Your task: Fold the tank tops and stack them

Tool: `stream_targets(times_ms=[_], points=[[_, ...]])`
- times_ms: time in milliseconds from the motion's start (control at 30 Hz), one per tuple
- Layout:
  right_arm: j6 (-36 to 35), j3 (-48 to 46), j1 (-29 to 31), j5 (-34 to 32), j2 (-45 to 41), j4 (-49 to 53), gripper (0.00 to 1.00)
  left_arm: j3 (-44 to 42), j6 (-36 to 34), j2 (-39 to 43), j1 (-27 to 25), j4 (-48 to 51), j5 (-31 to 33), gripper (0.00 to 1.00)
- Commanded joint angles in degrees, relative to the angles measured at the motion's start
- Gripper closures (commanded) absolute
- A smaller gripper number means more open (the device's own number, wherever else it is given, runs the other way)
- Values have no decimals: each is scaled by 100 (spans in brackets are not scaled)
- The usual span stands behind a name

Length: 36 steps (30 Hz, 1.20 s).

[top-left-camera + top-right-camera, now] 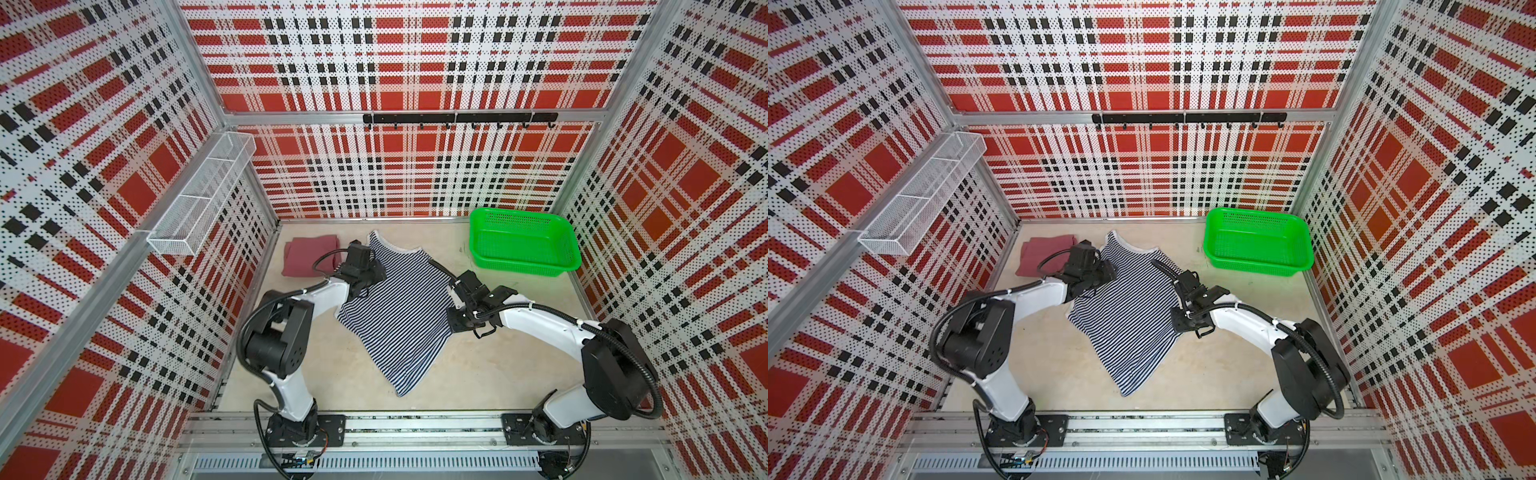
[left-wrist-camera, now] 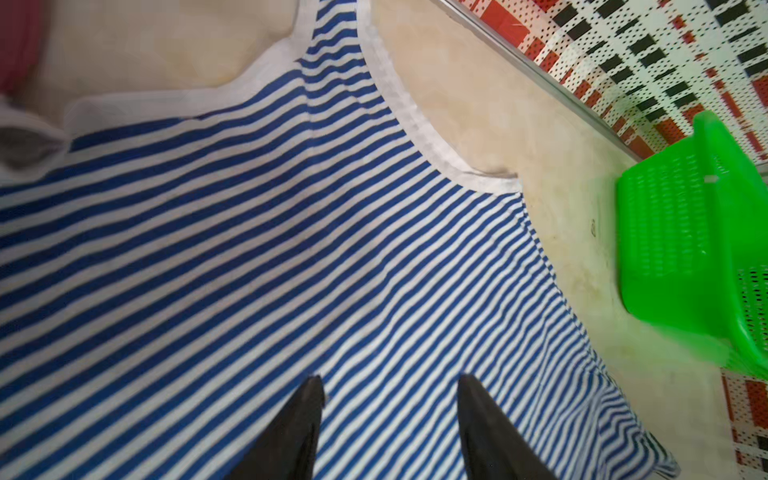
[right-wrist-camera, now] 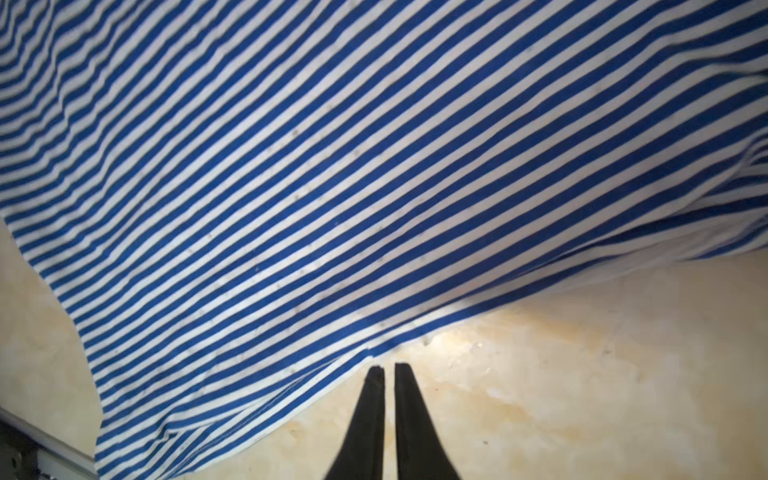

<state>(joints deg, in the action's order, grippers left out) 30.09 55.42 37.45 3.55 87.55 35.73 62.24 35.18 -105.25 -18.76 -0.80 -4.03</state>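
The navy-and-white striped tank top (image 1: 395,316) (image 1: 1129,320) lies spread flat in the middle of the table, straps toward the back. The maroon tank top (image 1: 305,255) sits folded at the back left. My left gripper (image 2: 390,378) hovers open over the striped top's upper left part (image 2: 291,232), with nothing between its fingers. My right gripper (image 3: 388,366) is at the striped top's right side edge (image 3: 365,349). Its jaws are shut, with bare table under them and the tips just short of the hem.
A green mesh basket (image 1: 525,266) (image 2: 673,249) stands at the back right corner. A white wire shelf (image 1: 199,199) hangs on the left wall and a black hook rail (image 1: 459,118) on the back wall. Plaid walls close in three sides.
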Motion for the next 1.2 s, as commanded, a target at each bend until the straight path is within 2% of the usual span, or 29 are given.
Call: stream_targets(times_ms=[0, 167, 400, 567, 733, 967, 1167], points=[[433, 3, 170, -147, 204, 28, 88, 291, -388, -485, 143, -124, -272, 45], [507, 4, 320, -74, 466, -114, 88, 356, -341, -1006, 305, -333, -359, 45], [550, -40, 350, 25, 840, -454, 89, 247, -229, -1238, 415, -612, -428, 46], [656, -198, 368, -220, 1062, -386, 89, 266, -207, -1411, 720, -708, -405, 46], [692, -439, 319, -665, 965, -12, 88, 247, -187, -1676, 909, -788, -440, 46], [544, -944, -155, -837, 591, 294, 88, -80, -174, -1639, 1064, -961, -419, 46], [351, -460, -282, -450, 362, 182, 86, -169, -170, -1438, 999, -1019, -553, 47]])
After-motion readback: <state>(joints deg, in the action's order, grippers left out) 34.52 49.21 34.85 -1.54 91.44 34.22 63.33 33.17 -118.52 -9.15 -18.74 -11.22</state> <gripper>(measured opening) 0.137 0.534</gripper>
